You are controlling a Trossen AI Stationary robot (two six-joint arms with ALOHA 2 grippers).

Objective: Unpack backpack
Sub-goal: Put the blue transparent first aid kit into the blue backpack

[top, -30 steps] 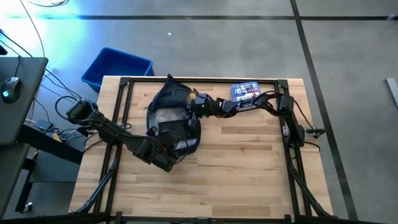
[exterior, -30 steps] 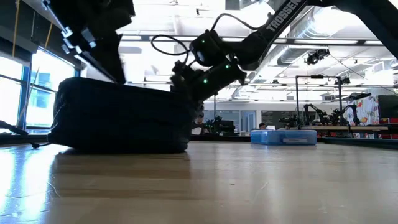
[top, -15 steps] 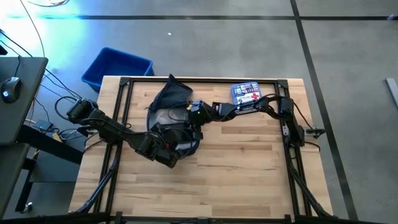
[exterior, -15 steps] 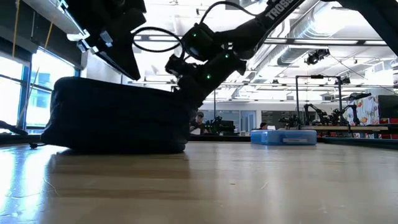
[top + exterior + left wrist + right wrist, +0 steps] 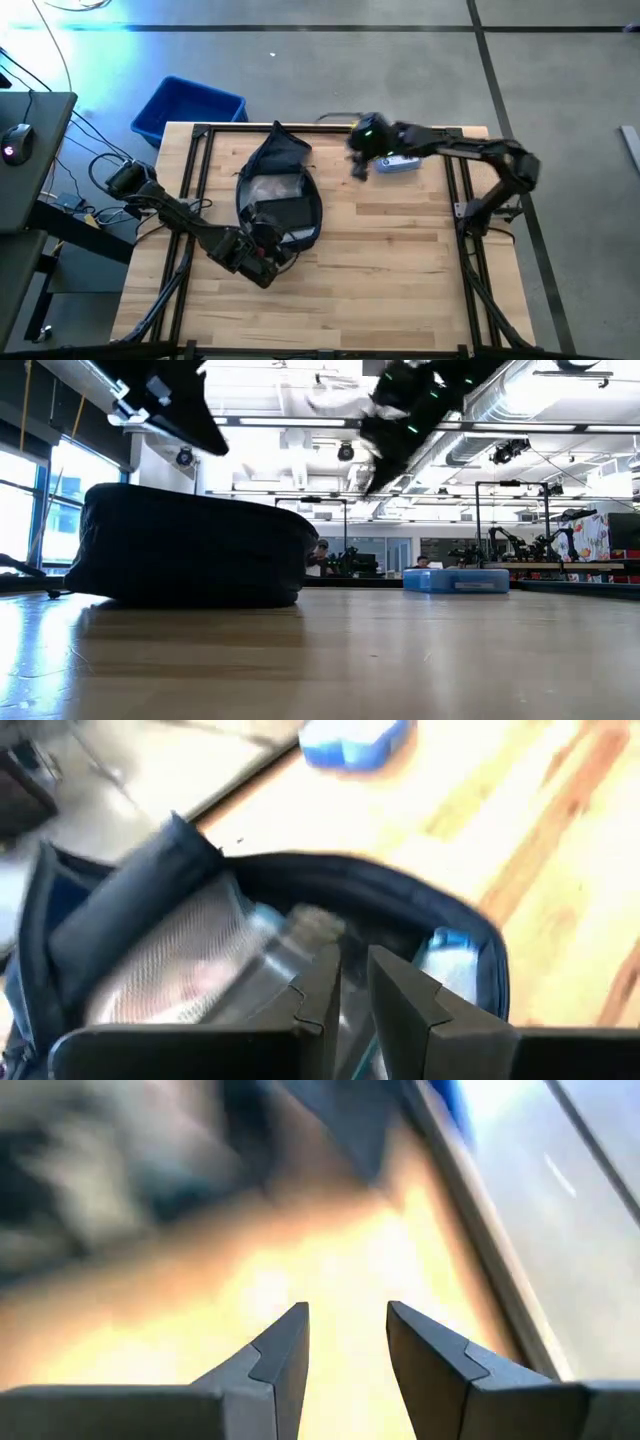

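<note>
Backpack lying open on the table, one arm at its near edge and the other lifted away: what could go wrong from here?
1. The left gripper sits at the open backpack with its fingers nearly together; it may snag the mesh pocket rather than an item.
2. The right gripper is raised above the far right of the table and apparently empty, near the small blue case; coming back down, it could knock that case.

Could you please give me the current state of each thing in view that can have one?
backpack: lying flat on the table, flap open, contents showing.
left gripper: at the backpack's near edge, jaws almost together, nothing seen between them.
right gripper: raised above the table, jaws apart, empty.
blue bin: on the floor beyond the table, open-topped.
</note>
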